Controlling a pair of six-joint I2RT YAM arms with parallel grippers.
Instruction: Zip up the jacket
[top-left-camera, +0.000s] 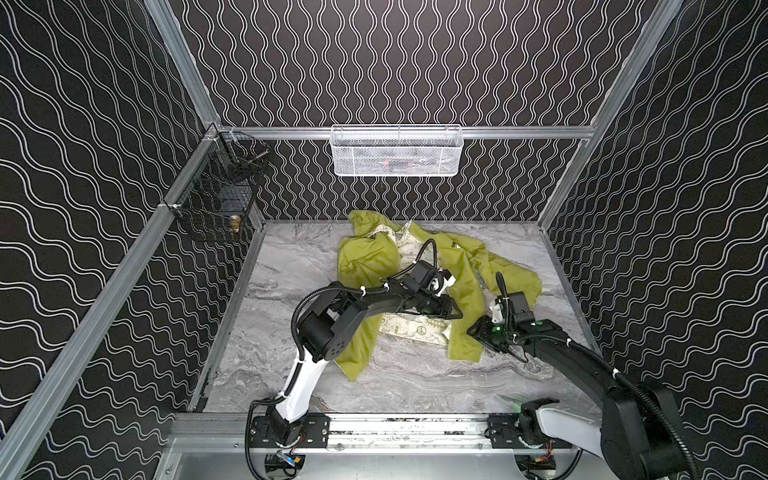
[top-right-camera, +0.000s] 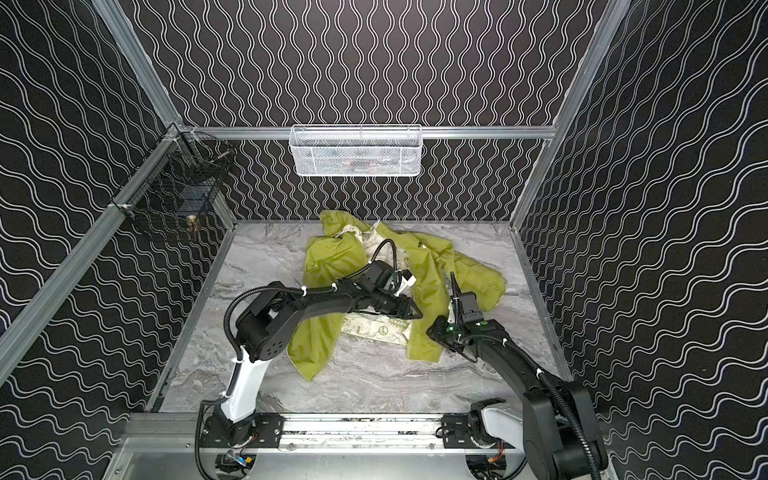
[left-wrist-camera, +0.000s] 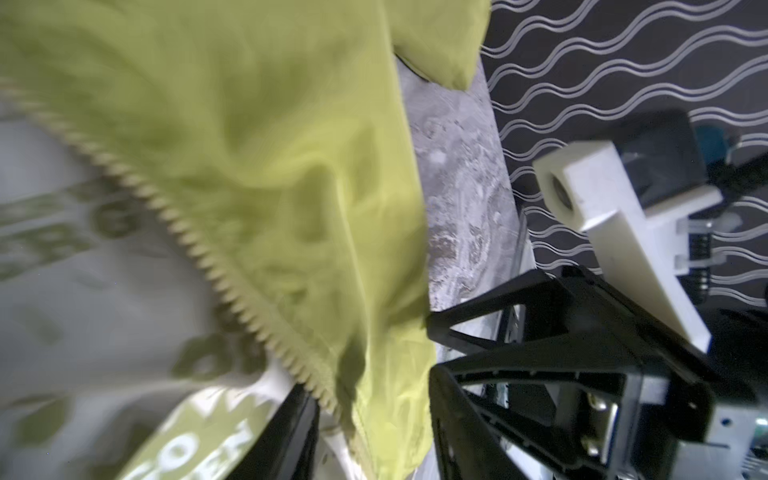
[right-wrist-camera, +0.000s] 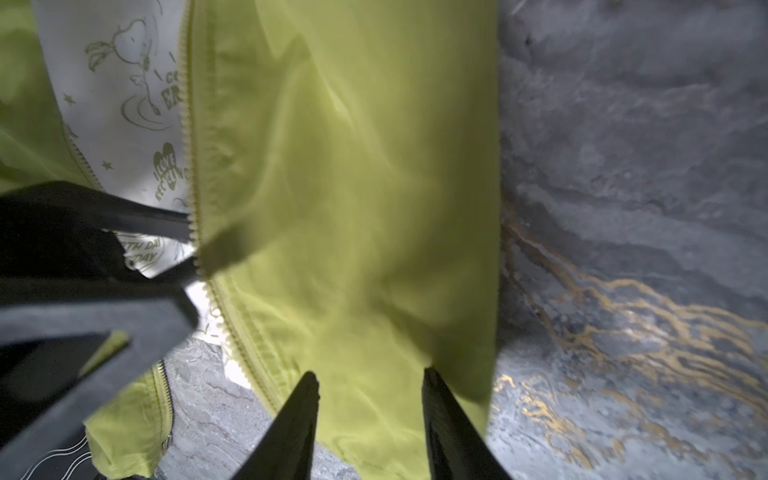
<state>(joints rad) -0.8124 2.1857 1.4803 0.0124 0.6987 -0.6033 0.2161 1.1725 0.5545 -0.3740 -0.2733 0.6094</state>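
The yellow-green jacket (top-left-camera: 365, 257) (top-right-camera: 332, 257) lies open and crumpled on the marble table, its cream printed lining (top-left-camera: 415, 332) showing near the front. My left gripper (top-left-camera: 457, 312) (top-right-camera: 417, 313) reaches across to the right front panel. In the left wrist view its jaws stand apart (left-wrist-camera: 370, 386), with the zipper teeth (left-wrist-camera: 166, 208) and the panel's edge running between them. My right gripper (top-left-camera: 473, 332) (top-right-camera: 432, 332) is low at that panel's lower corner. In the right wrist view it is open (right-wrist-camera: 370, 380), its fingers spread above the yellow fabric (right-wrist-camera: 353, 166) and holding nothing.
A white mesh basket (top-left-camera: 397, 151) hangs on the back wall and a black wire basket (top-left-camera: 216, 195) on the left rail. Patterned walls close the table (top-left-camera: 291, 266) on three sides. The arms' metal base rail (top-left-camera: 374, 432) runs along the front.
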